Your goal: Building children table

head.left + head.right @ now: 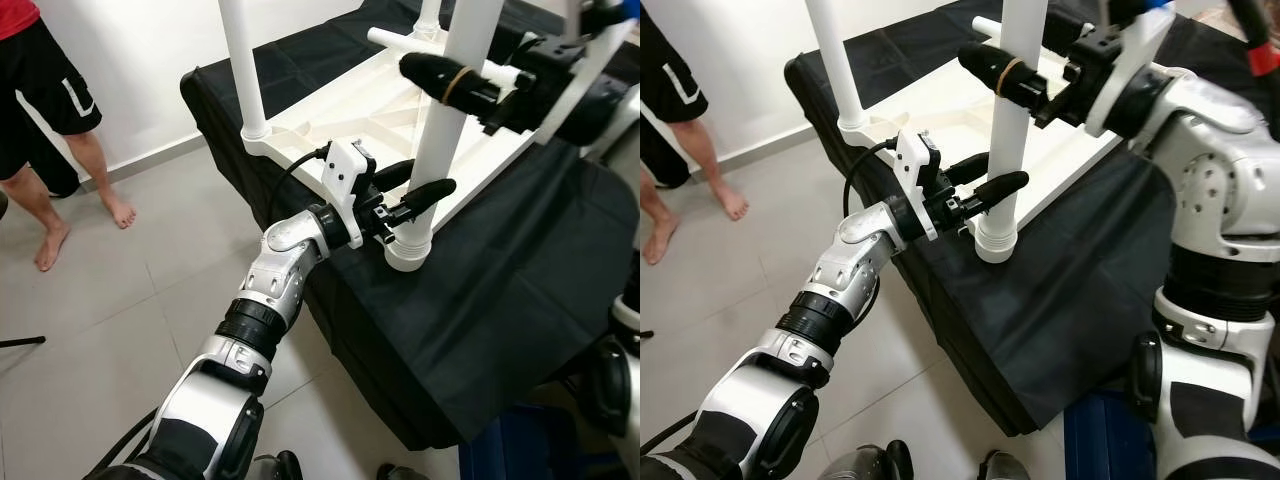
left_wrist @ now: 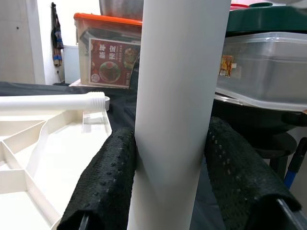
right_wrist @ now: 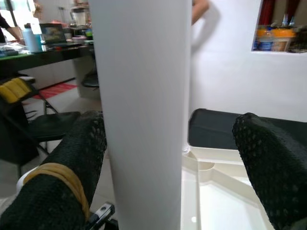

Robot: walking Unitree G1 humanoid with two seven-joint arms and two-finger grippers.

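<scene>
While my left claw [image 1: 420,192] clamped the white leg [image 1: 440,130] low and my right claw [image 1: 1015,75] straddled it loosely, any sideways pull risked cross-threading its socket.

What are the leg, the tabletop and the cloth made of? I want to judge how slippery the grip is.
Leg: smooth white tube, likely plastic, with an even, faint sheen. Tabletop: white moulded plastic by its ribbed underside. Cloth: matte black fabric that creases and drapes. Left gripper fingers: black dotted texture, maybe rubber.
</scene>
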